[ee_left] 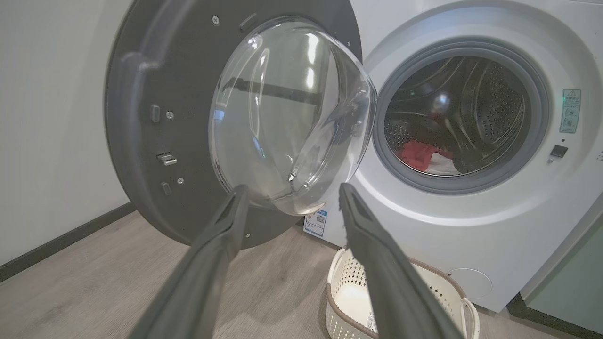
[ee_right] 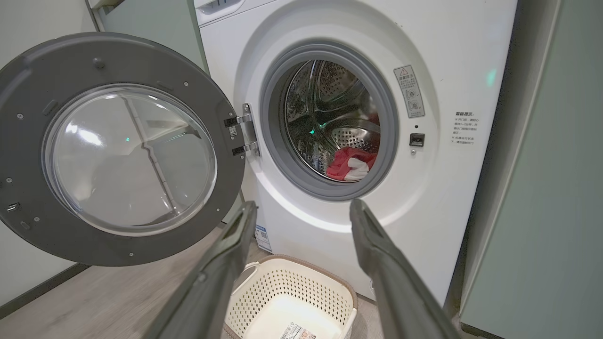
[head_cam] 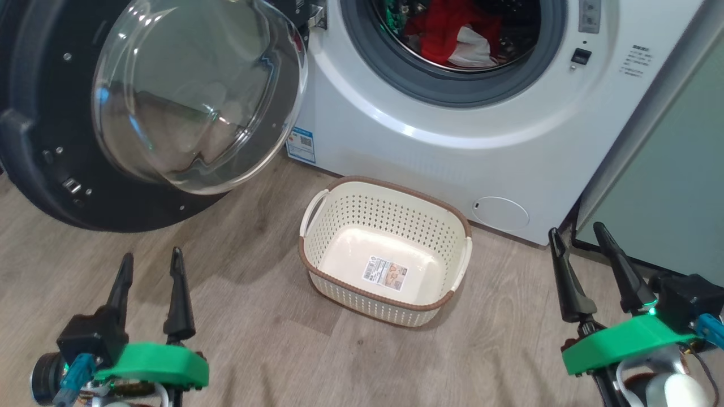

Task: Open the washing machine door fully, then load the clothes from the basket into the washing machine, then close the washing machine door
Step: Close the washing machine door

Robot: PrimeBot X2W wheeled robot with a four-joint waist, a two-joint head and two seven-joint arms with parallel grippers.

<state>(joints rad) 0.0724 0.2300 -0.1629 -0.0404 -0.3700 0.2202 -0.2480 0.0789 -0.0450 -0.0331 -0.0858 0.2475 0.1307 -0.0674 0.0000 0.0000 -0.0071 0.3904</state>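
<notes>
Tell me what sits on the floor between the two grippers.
In the head view, the empty basket sits between the left gripper and the right gripper, on otherwise bare floor.

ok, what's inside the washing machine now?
The clothes, red with white trim, lie low in the steel drum. Anything beneath them is covered by the fabric.
</notes>
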